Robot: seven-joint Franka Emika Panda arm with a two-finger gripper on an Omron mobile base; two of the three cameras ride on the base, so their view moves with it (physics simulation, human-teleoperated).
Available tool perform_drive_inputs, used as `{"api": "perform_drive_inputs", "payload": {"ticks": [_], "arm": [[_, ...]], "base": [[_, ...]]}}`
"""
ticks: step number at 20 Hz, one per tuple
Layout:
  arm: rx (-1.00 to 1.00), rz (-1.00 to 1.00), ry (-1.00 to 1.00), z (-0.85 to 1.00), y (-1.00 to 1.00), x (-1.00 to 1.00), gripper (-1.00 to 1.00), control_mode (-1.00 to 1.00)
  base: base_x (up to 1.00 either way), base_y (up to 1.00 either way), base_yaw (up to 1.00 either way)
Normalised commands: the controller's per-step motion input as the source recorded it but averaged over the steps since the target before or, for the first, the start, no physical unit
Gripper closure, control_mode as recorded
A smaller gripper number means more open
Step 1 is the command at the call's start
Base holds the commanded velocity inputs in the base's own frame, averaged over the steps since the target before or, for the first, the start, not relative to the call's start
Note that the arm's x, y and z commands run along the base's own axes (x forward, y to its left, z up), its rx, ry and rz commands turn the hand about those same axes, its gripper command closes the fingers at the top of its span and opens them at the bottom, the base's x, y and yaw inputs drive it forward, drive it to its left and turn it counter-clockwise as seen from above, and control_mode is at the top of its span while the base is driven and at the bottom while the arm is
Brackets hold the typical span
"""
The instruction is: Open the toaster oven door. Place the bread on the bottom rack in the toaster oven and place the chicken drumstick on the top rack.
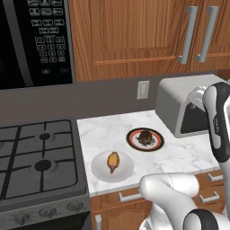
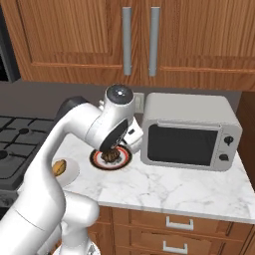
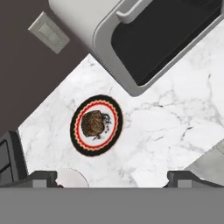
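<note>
On the marble table (image 1: pixel 112 130), nearest the front edge, one white plate (image 1: pixel 99 170) carries the single chicken drumstick (image 1: pixel 113 161). Just behind it and toward the appliance, one dark-rimmed plate (image 3: pixel 77 139) carries the single piece of bread (image 3: pixel 92 124). To the right of this plate hangs the gripper (image 3: pixel 112 177), jaws released and spread wide, nothing between them. Farther back against the wall stands one toaster oven (image 2: pixel 187 130); its door (image 2: pixel 182 143) is closed, with a handle bar (image 3: pixel 131 12) along the upper edge of the dark glass. Two knobs (image 2: pixel 227 148) sit on its front beside the door.

Step in hand, as judged: opening the door, not yet begun. To do it well, the hand should leave the bread alone and approach the handle from the front, straddle the bar squarely with the open jaws, close, then pull outward and down along the door's arc rather than straight back, so the appliance does not slide on the table. Both plates lie near the door's swing; the hinge side cannot be confirmed.

Racks: not visible behind the dark glass, count cannot be told.
</note>
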Motion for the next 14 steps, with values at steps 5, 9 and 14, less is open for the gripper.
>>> {"api": "perform_drive_inputs", "payload": {"ticks": [5,9,14], "arm": [[0.04,-0.13,0.0,-0.01,-0.48,0.0,-1.0,-1.0],[0.35,0.0,-0.01,0.0,-0.35,0.01,-1.0,-1.0],[0.29,0.0,0.0,-0.05,-0.4,0.08,-1.0,-1.0]], "base": [[0.0,0.0,0.0],[0.0,0.0,0.0],[0.0,0.0,0.0]]}}
